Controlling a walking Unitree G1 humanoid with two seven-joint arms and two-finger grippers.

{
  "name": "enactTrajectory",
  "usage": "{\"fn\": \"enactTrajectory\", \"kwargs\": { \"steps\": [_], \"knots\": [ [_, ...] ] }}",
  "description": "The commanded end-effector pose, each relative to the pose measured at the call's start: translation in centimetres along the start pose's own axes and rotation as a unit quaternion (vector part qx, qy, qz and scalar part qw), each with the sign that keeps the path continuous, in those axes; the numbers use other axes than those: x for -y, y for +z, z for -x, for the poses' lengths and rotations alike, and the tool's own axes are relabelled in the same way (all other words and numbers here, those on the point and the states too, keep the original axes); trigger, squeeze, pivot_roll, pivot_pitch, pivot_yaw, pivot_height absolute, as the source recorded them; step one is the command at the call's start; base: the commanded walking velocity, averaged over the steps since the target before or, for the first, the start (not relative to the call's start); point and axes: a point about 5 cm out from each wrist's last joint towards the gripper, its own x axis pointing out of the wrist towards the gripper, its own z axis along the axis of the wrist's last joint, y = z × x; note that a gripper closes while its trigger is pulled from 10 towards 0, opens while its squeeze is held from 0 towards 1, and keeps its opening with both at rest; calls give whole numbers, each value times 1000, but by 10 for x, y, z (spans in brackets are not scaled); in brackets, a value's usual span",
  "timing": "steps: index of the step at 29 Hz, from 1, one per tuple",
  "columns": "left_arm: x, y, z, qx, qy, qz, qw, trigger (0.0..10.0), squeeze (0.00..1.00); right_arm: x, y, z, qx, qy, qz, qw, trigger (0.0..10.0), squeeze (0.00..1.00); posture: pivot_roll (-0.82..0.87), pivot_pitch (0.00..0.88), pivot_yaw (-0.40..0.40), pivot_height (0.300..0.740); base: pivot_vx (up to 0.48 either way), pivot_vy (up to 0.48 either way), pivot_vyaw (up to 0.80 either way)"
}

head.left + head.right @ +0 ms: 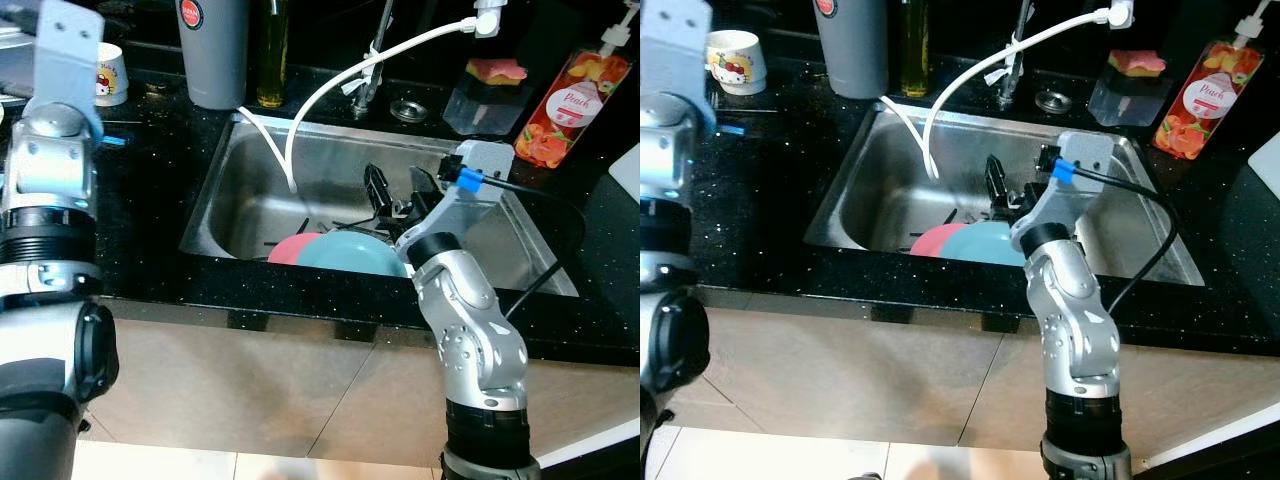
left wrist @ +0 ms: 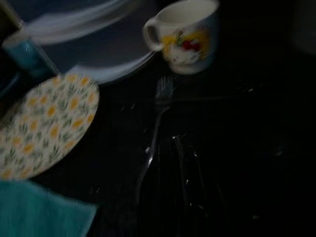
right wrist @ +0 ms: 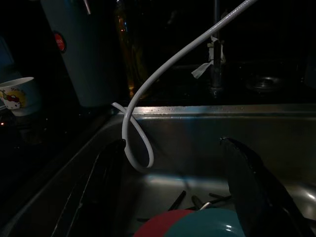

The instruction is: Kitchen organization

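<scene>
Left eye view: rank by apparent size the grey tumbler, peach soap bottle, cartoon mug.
1. grey tumbler, though its top is cut off by the frame
2. peach soap bottle
3. cartoon mug, partly hidden behind the left arm

A home kitchen: a steel sink (image 1: pixel 250 200) sits in a black speckled counter (image 1: pixel 150 180), with a faucet (image 1: pixel 372 60) at 12 o'clock, a soap bottle (image 1: pixel 565 105) and sponge (image 1: pixel 495 70) at 2, a cartoon mug (image 1: pixel 110 72) at 10.

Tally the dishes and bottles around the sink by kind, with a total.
Plates in sink: 2, pink plate and teal plate
Patterned plate: 1
Cartoon mug: 1
Fork: 1
Peach soap bottle: 1
Oil bottle: 1
Total: 7
</scene>
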Motion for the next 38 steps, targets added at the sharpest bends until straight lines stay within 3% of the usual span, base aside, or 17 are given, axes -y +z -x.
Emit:
{"fn": "enactTrajectory", "kwargs": {
  "steps": [1, 2, 3, 5, 7, 10, 14, 16, 25, 30, 31, 35, 38],
  "knots": [
    [-3, 2, -1, -5, 6, 8, 1000, 10000, 0, 0, 2, -1, 4, -1, -1, 1000, 10000, 0, 282, 78, -95, 740, 0, 0, 0],
    [-16, -7, -4, -34, 46, 34, 998, 10000, 0, 2, 1, -2, 2, -9, 3, 1000, 10000, 0, 293, 83, -89, 740, 0, 0, 0],
    [-16, -7, -4, -34, 46, 34, 998, 10000, 0, 2, 1, -2, 2, -9, 3, 1000, 10000, 0, 293, 83, -89, 740, 0, 0, 0],
    [-30, -22, -7, -91, 87, 69, 990, 10000, 0, 3, 0, -5, -1, -15, 12, 1000, 10000, 0, 298, 85, -87, 740, 0, 0, 0],
    [-38, -27, -8, -111, 102, 94, 984, 10000, 0, 2, -1, -9, -10, -5, 25, 1000, 10000, 0, 304, 92, -86, 740, 0, 0, 0],
    [-41, -26, -10, -108, 110, 88, 984, 10000, 0, -5, -3, -14, -21, 36, 36, 998, 10000, 0, 311, 97, -88, 740, 0, 0, 0],
    [-46, -33, -10, -121, 122, 70, 983, 10000, 0, -41, -4, -27, -30, 139, 48, 989, 10000, 0, 330, 114, -102, 740, 0, 0, 0],
    [-47, -34, -10, -127, 125, 73, 981, 10000, 0, -47, -2, -30, -27, 150, 45, 987, 10000, 0, 339, 121, -112, 740, 0, 0, 0],
    [-39, -37, -9, -146, 101, 100, 979, 10000, 0, -58, -2, -32, -22, 167, 31, 985, 10000, 0, 350, 134, -123, 740, 0, 0, 0],
    [-10, -25, -7, -114, 45, 64, 990, 10000, 0, -55, -2, -28, -22, 162, 25, 986, 10000, 0, 336, 148, -126, 740, 0, 0, 0],
    [-7, -23, -7, -105, 36, 59, 992, 10000, 1000, -54, -2, -28, -22, 161, 24, 986, 10000, 0, 335, 150, -127, 740, 0, 0, 0],
    [-2, -16, -6, -89, 27, 48, 994, 10000, 1000, -52, -1, -25, -20, 157, 21, 987, 10000, 0, 330, 158, -129, 740, 0, 0, 0],
    [0, 0, -6, -53, 23, 32, 998, 10000, 1000, -50, -1, -24, -19, 152, 18, 988, 10000, 0, 331, 160, -127, 740, 0, 0, 0]
  ]
}}
